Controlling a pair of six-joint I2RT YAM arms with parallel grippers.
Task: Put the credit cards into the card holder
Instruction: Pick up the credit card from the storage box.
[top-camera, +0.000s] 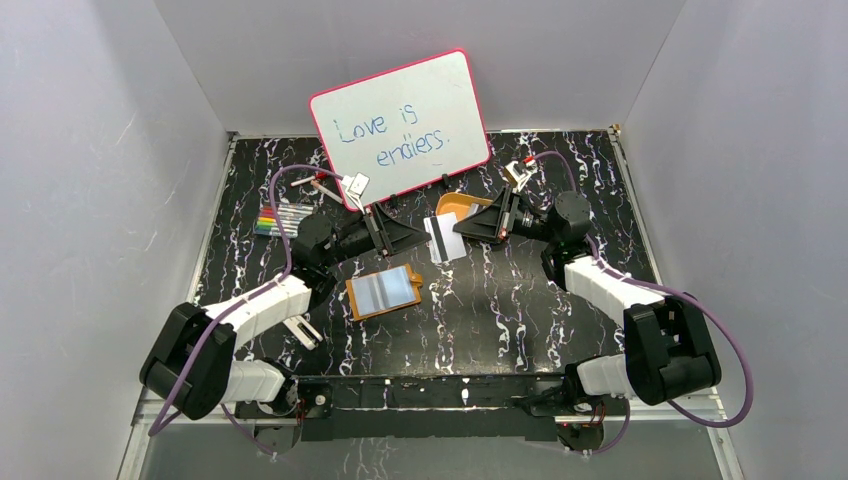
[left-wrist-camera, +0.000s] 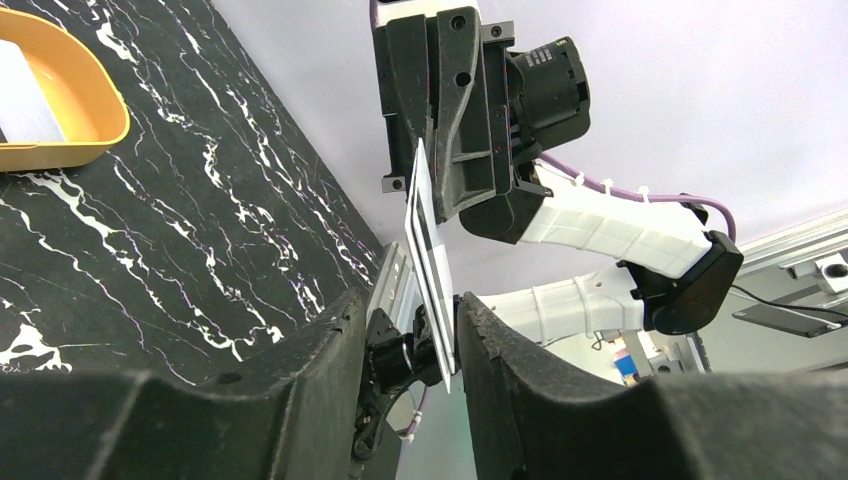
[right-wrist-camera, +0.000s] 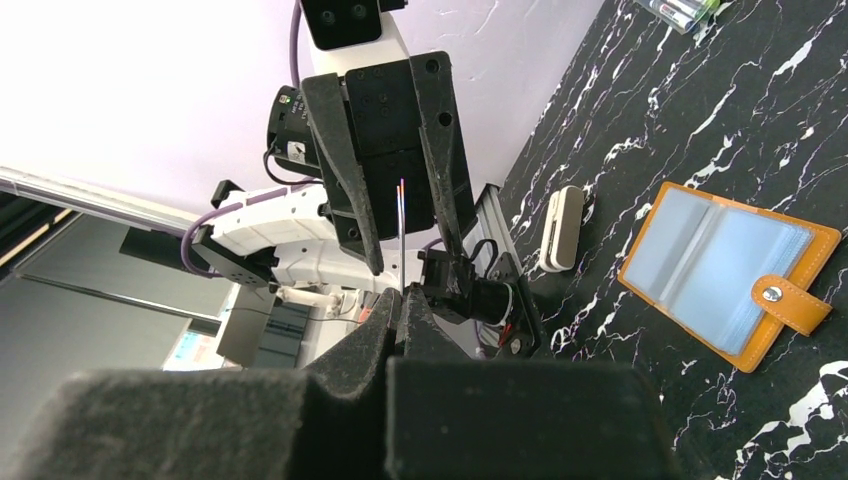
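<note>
Orange tray, partly beyond left edge

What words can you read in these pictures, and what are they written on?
"Love is endless." is handwritten in blue on the whiteboard.
On the markers, any labels are too small to read.
On the card, only a dark stripe shows, with no writing I can read.
On the card holder, no words show.
</note>
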